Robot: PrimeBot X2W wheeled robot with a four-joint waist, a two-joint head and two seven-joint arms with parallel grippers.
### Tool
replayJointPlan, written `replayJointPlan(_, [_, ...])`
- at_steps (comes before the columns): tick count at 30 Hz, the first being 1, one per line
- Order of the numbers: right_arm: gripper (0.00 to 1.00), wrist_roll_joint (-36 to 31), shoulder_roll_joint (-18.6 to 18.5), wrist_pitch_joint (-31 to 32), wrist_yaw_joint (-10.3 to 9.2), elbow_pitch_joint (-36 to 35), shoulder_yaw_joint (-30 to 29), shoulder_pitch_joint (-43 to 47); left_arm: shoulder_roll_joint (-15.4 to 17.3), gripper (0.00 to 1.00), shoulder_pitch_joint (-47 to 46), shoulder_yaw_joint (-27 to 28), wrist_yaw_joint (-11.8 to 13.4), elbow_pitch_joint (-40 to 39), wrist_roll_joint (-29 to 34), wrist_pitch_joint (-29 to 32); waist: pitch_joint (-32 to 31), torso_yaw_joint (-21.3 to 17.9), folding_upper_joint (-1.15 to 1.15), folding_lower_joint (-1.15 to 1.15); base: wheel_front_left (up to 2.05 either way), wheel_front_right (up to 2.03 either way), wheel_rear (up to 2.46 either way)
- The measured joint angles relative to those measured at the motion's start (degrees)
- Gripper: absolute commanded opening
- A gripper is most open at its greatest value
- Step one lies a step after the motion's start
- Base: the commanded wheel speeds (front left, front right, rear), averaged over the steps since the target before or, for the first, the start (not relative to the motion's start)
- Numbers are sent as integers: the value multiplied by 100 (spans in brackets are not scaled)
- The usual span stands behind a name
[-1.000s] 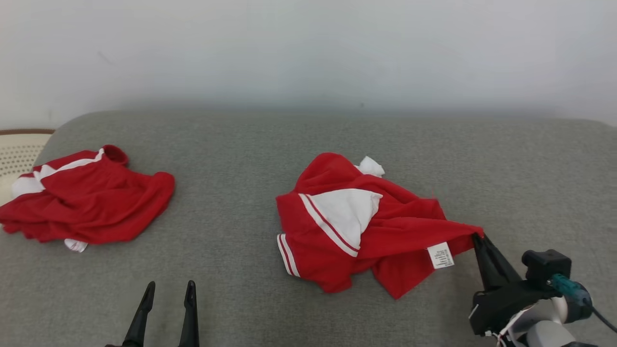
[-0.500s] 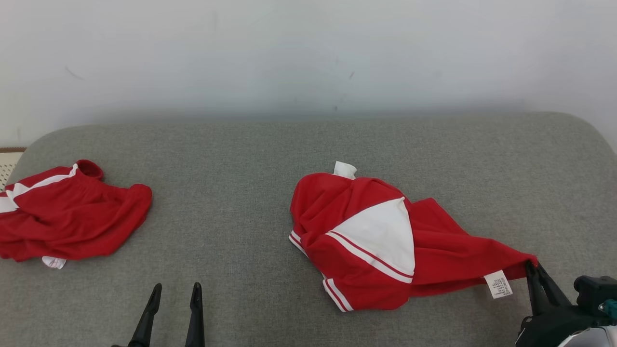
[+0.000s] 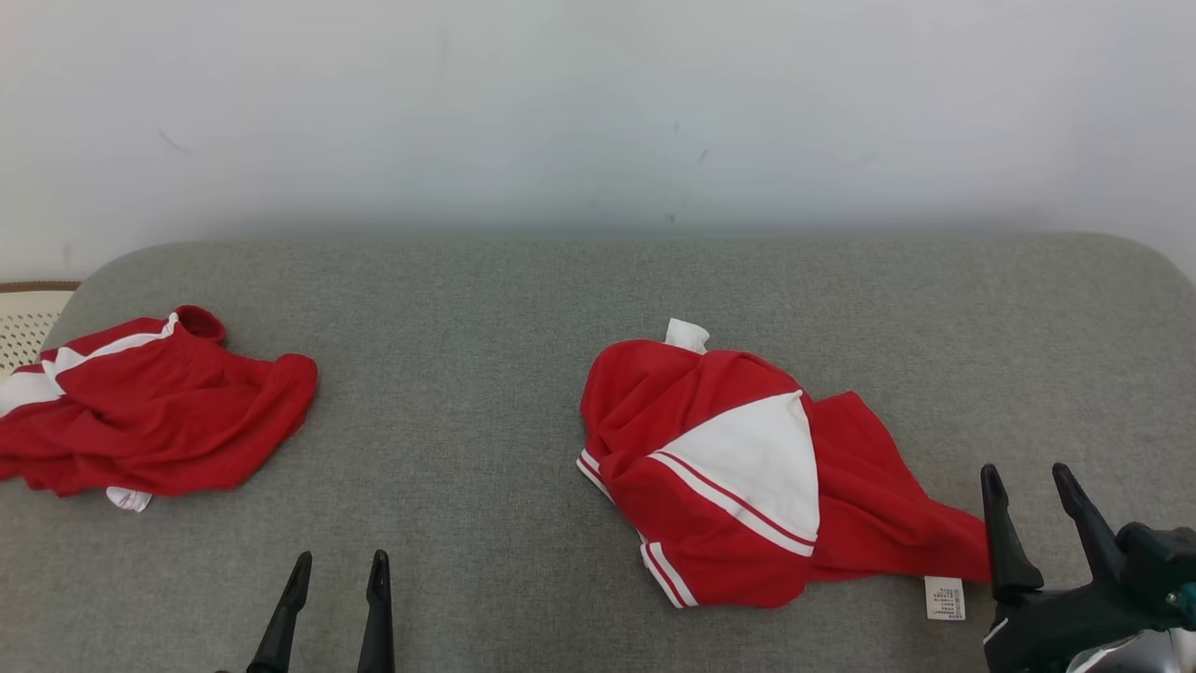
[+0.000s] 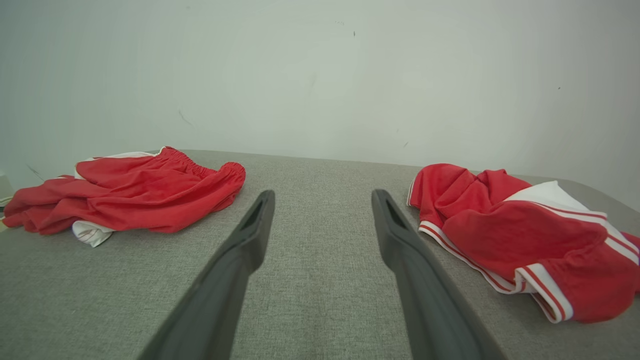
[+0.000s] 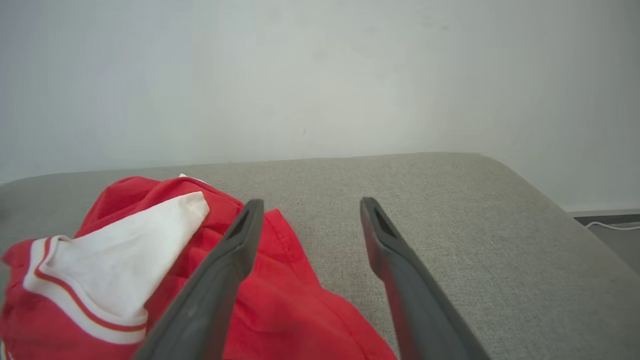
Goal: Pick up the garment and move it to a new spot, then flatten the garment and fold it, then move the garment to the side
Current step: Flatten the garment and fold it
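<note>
The garment (image 3: 738, 467), red with a white panel and white stripes, lies crumpled on the grey cushion (image 3: 486, 374), right of centre. Its red corner with a white label (image 3: 944, 598) rests flat beside my right gripper (image 3: 1026, 472). That gripper stands open at the lower right with nothing between its fingers, its left finger just past the corner. In the right wrist view the garment (image 5: 125, 250) lies left of and under the open right gripper (image 5: 311, 205). My left gripper (image 3: 342, 558) is open and empty at the lower left, well apart from the garment (image 4: 525, 225).
A second red garment (image 3: 159, 411) lies bunched at the cushion's left end, also in the left wrist view (image 4: 140, 192). A woven cream surface (image 3: 28, 313) borders the left edge. A pale wall runs behind. The cushion's right edge drops to a floor with a cable (image 5: 612, 225).
My right gripper dragged the garment's corner toward the near right, then opened and let it go; the corner now lies on the cushion. The head camera shifted slightly. The left gripper stayed put.
</note>
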Motion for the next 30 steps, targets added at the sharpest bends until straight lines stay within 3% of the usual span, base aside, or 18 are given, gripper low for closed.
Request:
replayJointPlan(5, [100, 2, 235, -597, 0, -110, 105, 4, 0, 100, 2, -2, 0, -36, 5, 0, 0, 26, 0, 0, 0, 0, 0])
replayJointPlan(14, [100, -38, 441, -870, 0, -5, 223, 88, 1, 100, -9, -124, -67, -23, -122, 0, -5, 27, 0, 0, 0, 0, 0])
replayJointPlan(24, [100, -44, 493, -938, 0, 152, 393, -66, -1, 100, -487, -1493, -680, 719, -374, 0, 73, -88, 0, 0, 0, 0, 0])
replayJointPlan(30, [100, -11, 541, -967, 0, 219, 524, -246, -7, 100, -934, -2175, -822, 1412, -736, 0, 153, -337, 0, 0, 0, 0, 0])
